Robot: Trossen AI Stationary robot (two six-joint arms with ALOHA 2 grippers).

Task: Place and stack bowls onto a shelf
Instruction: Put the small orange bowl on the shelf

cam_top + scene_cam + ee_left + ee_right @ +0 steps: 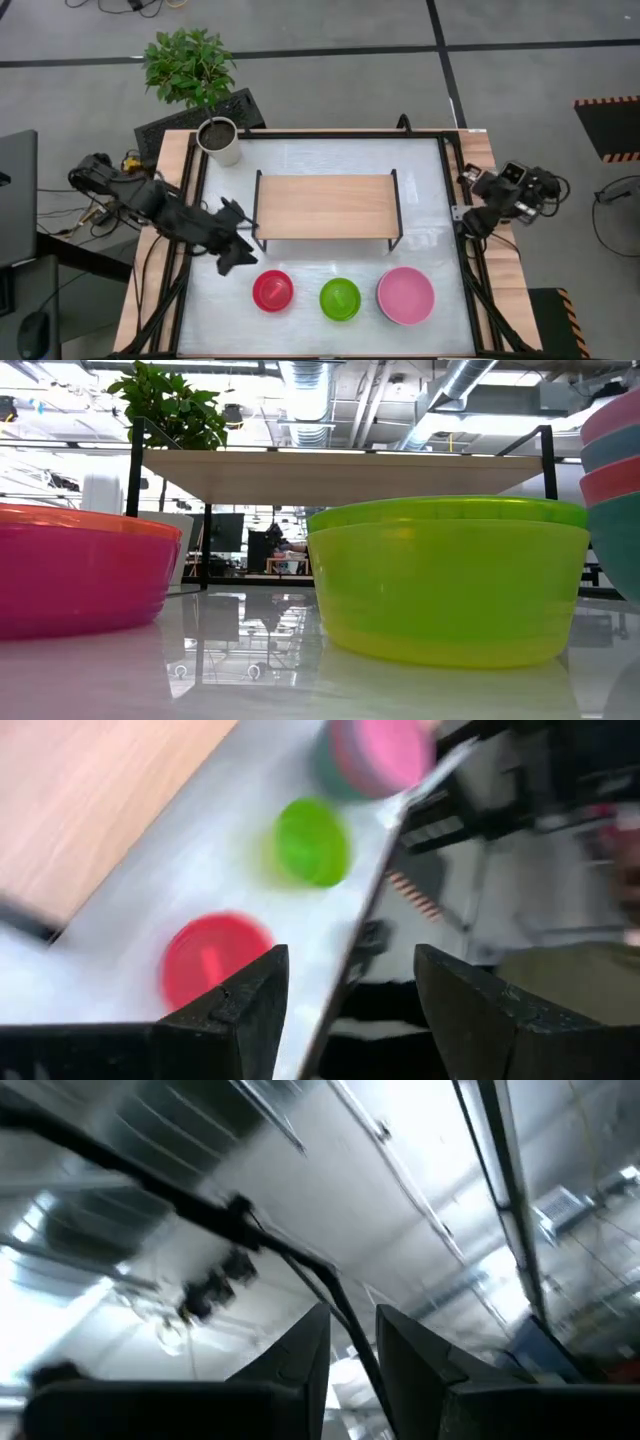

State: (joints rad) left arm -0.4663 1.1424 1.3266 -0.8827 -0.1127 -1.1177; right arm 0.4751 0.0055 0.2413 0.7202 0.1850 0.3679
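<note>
Three bowls rest on their bases in a row on the white table near its front edge: a red bowl, a green bowl and a pink bowl on top of a stack of bowls. The shelf, a wooden board on black legs, stands behind them with nothing on it. My left gripper hovers open above the table, left of the red bowl, slanting down. My right gripper is at the table's right edge, pointing up at the ceiling, with a narrow gap between its fingers.
A white plant pot with a green plant stands at the table's far left corner. A black frame runs along the table's edges. White table surface shows between the shelf and the row of bowls.
</note>
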